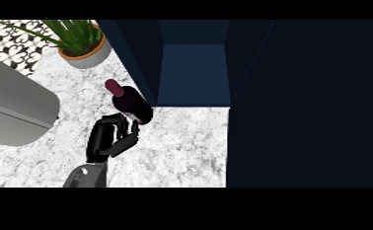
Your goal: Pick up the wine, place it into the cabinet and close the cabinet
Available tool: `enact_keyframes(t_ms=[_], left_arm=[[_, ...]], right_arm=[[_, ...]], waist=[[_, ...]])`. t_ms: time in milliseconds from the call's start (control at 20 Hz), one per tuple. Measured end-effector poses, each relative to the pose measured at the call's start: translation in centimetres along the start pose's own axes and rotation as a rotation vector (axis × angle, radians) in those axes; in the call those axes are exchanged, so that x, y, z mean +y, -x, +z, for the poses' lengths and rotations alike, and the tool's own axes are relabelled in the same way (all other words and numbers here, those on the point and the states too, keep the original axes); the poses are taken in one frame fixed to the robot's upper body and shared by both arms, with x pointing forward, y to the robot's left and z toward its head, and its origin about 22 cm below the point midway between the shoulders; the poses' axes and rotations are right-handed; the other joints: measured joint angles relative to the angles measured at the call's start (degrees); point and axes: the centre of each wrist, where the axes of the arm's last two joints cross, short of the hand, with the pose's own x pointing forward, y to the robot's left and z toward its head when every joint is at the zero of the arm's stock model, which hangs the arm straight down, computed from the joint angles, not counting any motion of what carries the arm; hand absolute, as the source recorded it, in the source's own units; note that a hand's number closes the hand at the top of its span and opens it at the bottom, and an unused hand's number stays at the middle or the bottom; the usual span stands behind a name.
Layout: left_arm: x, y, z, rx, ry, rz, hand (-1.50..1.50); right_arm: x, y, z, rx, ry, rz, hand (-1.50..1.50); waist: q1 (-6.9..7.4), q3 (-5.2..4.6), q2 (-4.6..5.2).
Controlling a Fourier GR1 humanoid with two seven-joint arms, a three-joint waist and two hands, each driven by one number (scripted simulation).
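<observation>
On the white marble-patterned counter [182, 145], just left of the open dark-blue cabinet [193, 73], a dark glass wine bottle with a maroon cap [128, 101] is upright, cap toward the upper left in view, its base near the cabinet's left door edge. Left black hand [111, 136] sits directly below the bottle, fingers curled, fingertips touching its lower end; whether they truly grip it is unclear. Potted green plant in a grey pot [82, 46] stands at upper left; a grey rounded appliance [22, 108] at left edge.

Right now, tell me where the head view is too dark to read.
Head view: the cabinet interior and its door at right are deep navy, nearly featureless; the dark wine bottle body blends into the cabinet's side; the left hand is black but stands out against the pale marble counter.
</observation>
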Motion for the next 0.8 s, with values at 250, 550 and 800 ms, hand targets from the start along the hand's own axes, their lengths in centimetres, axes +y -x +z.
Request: enact_keyframes(t_ms=[250,550,800], left_arm=[[-1.5,-2.0,-1.0,0.060,-0.022,-0.036,1.50],[-4.1,-3.3,-1.2,0.120,-0.017,-0.105,1.50],[-7.5,-4.2,-1.3,0.149,0.029,-0.169,1.50]], right_arm=[[-0.1,0.2,0.6,0.006,-0.011,0.002,-1.50],[0.4,0.6,0.5,-0.007,-0.015,-0.028,-1.50],[-0.1,0.3,0.3,-0.012,-0.018,-0.003,-1.50]], waist=[[-0.21,-0.05,0.20],[-0.34,0.00,0.22],[-0.62,-0.02,0.24]])
